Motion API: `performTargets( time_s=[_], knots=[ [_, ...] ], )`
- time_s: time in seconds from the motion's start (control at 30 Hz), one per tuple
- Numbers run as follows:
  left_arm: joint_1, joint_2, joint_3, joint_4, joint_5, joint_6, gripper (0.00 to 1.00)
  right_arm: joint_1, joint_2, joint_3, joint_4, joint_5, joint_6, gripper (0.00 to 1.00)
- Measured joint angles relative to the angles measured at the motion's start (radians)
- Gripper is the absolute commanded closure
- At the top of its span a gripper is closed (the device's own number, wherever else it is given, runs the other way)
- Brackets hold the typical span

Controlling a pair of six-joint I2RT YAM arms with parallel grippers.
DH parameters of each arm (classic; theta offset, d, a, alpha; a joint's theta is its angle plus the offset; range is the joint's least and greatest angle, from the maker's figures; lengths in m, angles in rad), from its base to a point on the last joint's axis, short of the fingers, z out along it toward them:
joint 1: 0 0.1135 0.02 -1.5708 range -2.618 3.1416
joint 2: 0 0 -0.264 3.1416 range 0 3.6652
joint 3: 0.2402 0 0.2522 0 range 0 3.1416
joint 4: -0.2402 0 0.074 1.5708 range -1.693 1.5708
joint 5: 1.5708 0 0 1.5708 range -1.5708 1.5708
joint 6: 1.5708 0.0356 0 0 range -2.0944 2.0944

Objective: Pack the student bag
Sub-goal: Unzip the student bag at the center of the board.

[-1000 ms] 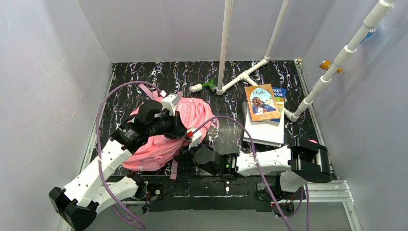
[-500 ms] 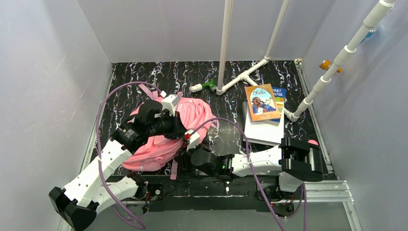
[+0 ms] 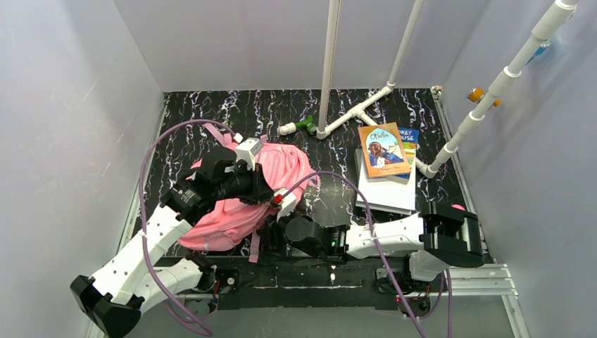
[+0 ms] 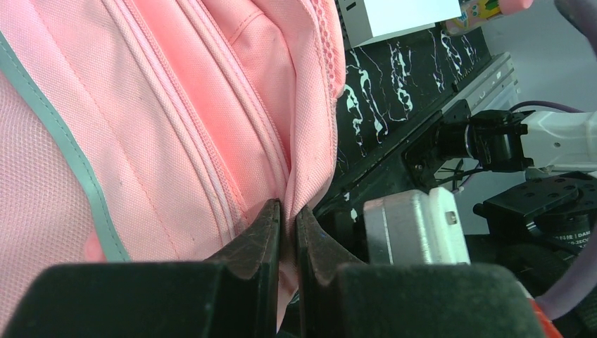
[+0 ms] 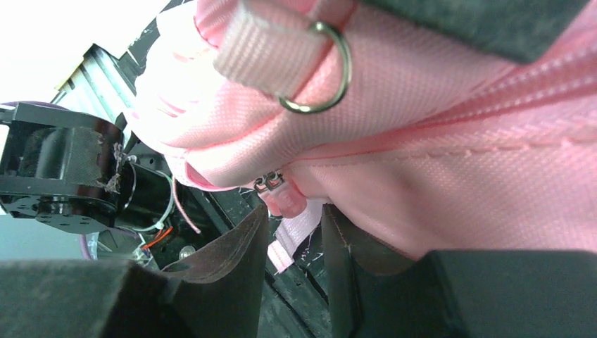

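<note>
The student bag, soft pink fabric, lies left of centre on the black marbled table. My left gripper is at its near right edge. In the left wrist view the left gripper is shut on a fold of the bag beside a zipper seam. My right gripper reaches in from the right, low against the bag's near corner. In the right wrist view the right gripper stands part way open. A pink zipper pull and a strap end hang at its tips, ungripped. A metal ring sits above on the bag.
A stack of books on a white book lies right of centre. White PVC pipes rise from the back, with a green and white fitting at their foot. An angled pipe runs along the right wall.
My right arm shifted a little to the left and came back, its gripper staying at the bag's near corner. The left gripper kept its hold on the fabric without moving.
</note>
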Motion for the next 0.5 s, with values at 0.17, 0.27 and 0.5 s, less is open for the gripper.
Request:
performTargets(
  time_s=[0.17, 0.27, 0.5],
  knots=[
    [0.000, 0.000, 0.000, -0.006, 0.006, 0.000, 1.00, -0.001, -0.015, -0.003, 0.008, 0.001, -0.017, 0.60],
    [0.000, 0.000, 0.000, -0.008, 0.008, 0.000, 1.00, -0.002, -0.014, -0.003, 0.008, -0.005, -0.023, 0.59],
    [0.000, 0.000, 0.000, -0.013, 0.008, -0.001, 1.00, -0.007, 0.015, 0.013, 0.014, -0.023, -0.027, 0.57]
  ],
)
